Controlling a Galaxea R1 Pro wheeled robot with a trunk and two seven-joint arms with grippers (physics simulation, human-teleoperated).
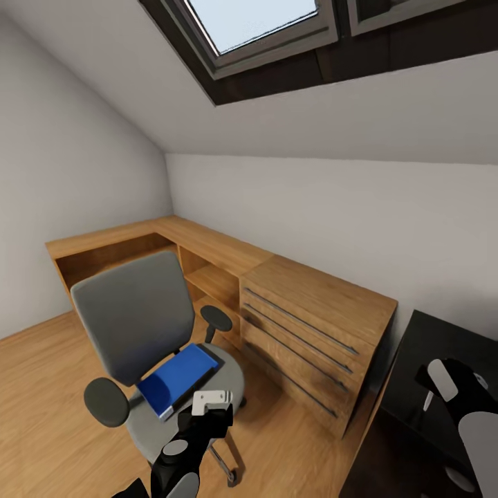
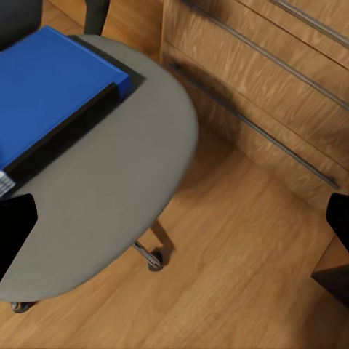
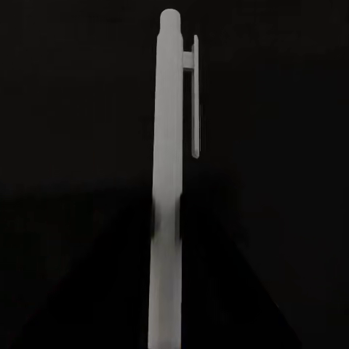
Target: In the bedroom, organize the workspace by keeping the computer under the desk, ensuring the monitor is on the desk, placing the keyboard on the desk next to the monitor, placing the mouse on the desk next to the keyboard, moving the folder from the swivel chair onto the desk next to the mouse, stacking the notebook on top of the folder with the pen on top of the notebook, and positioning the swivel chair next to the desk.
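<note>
Under the sloped attic wall in the head view, the blue folder (image 1: 178, 377) lies on the seat of the grey swivel chair (image 1: 135, 325) beside the oak drawers (image 1: 311, 339), with the left gripper (image 1: 211, 401) poised just above the seat's front edge and the right gripper (image 1: 449, 387) over the black desk (image 1: 443, 346). Seen from the left wrist, the folder (image 2: 51, 94) rests on the seat (image 2: 109, 203) and two dark fingertips (image 2: 14, 225) stand wide apart, touching nothing. From the right wrist, the pale pen (image 3: 169, 182) stands out against black; whether the jaws clasp it cannot be told.
</note>
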